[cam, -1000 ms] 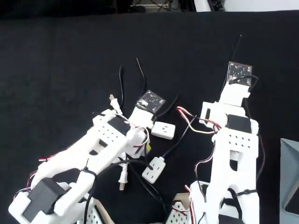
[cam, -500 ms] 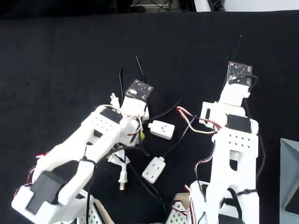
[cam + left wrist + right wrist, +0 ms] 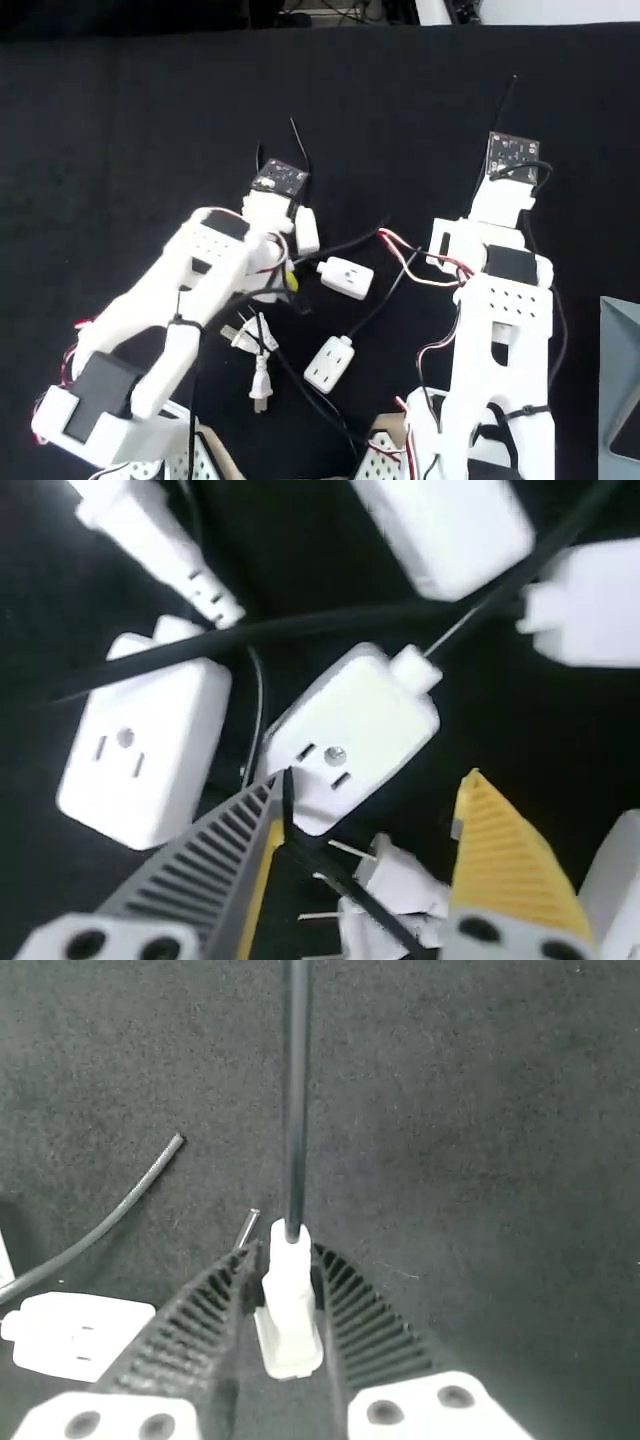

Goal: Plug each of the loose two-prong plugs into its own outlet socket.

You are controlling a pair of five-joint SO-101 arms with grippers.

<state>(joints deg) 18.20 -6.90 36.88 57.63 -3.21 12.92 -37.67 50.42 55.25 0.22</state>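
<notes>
Black cloth covers the desk point(image 3: 120, 120). The far socket point(image 3: 345, 277) and near socket point(image 3: 330, 362) lie loose and empty near its middle. Your left tool point(image 3: 375, 780) hangs spread above them, and a loose plug point(image 3: 400, 892) lies between its fingers, prongs bare and apparently ungripped. Your right tool point(image 3: 287, 1260) pinches a second plug point(image 3: 288, 1310) by its sides, well apart from both sockets. Close on the plug's body, never its prongs or cord. Square the prongs to the slots before pushing, because an unheld socket will likely slide on the cloth.
</notes>
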